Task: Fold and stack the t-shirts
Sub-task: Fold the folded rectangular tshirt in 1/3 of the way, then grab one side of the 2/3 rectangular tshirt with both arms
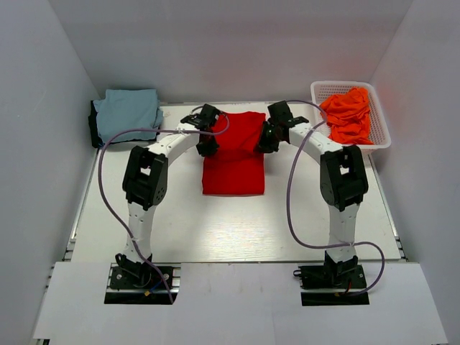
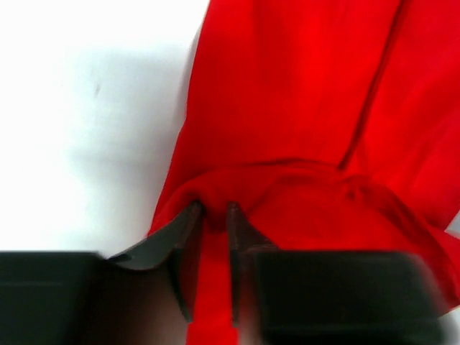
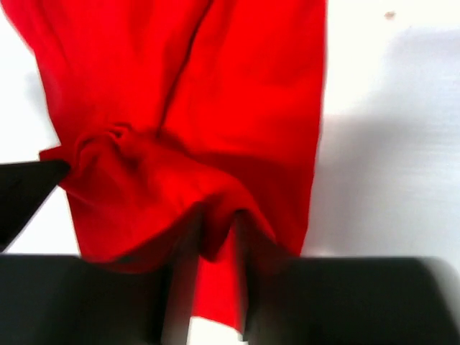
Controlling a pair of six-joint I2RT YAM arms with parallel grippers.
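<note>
A bright red t-shirt (image 1: 233, 159) lies lengthwise in the middle of the table, narrowed to a long strip. My left gripper (image 1: 207, 144) is slightly open and opening at its left edge, about halfway along; the left wrist view shows red cloth (image 2: 287, 122) between the fingers (image 2: 188, 237). My right gripper (image 1: 266, 142) is slightly open and opening at its right edge, about halfway along, with cloth (image 3: 215, 108) bunched between the jaws in the right wrist view. A folded light blue t-shirt (image 1: 129, 113) lies at the far left. Orange t-shirts (image 1: 348, 115) are heaped in the basket.
A white plastic mesh basket (image 1: 381, 136) stands at the far right corner. A dark item (image 1: 94, 123) lies under the blue shirt. Grey walls close in the table on three sides. Purple cables loop from both arms.
</note>
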